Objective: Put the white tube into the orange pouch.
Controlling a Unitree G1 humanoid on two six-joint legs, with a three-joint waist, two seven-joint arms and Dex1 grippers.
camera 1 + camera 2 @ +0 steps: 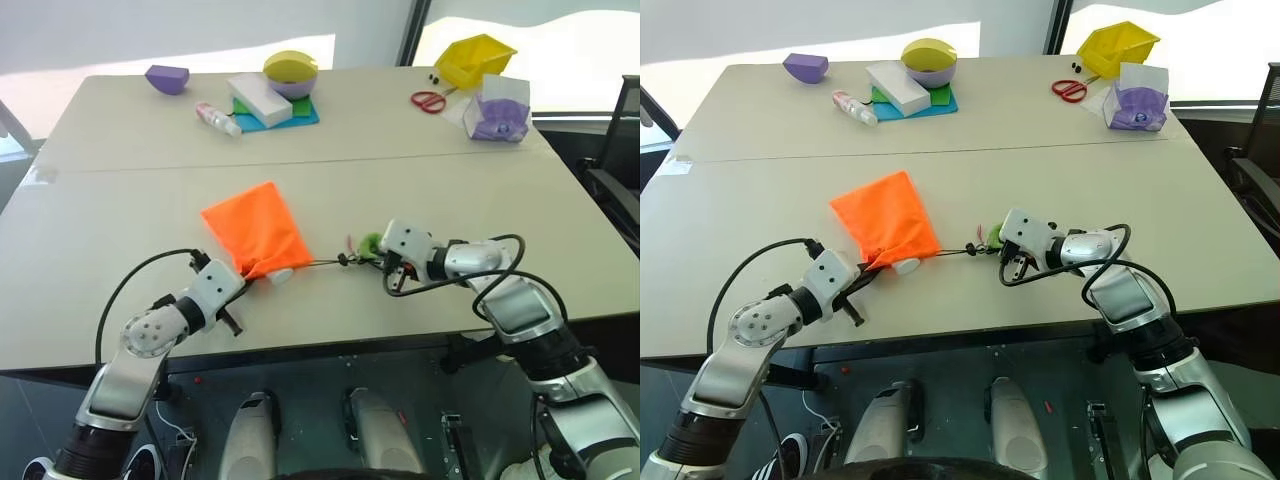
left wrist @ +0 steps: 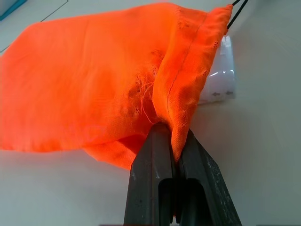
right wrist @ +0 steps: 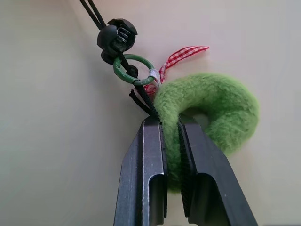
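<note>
- we are pinching the hem of the orange pouch [image 1: 255,233] at its mouth with our left gripper [image 2: 175,141], the fingers [image 2: 150,160] pressed together on a fold of fabric, probably so the pouch cannot slide while the cord is being drawn.
- we are clamping the fuzzy green ring [image 3: 211,117] with our right gripper [image 3: 170,123], its fingers [image 3: 151,155] squeezing the felt between them; the ring is sitting well off from the pouch mouth, on the side away from the left gripper.
- the thin black cord [image 1: 320,262] is running taut from the pouch mouth to the black cord lock [image 3: 116,38] and the small green metal ring [image 3: 133,69] just beside the fuzzy ring, which suggests we are cinching the mouth.
- the white tube [image 1: 280,275] is lying at the pouch mouth, one end poking out onto the tabletop [image 1: 480,190] and the rest hidden under the orange fabric.
- we are judging the tube mostly in, so closing the mouth looks like the step in hand, though the exposed end could get squeezed back out.
- the clear bottle [image 1: 218,118] and the white block [image 1: 258,98] are sitting well beyond the pouch, near the far edge.
</note>
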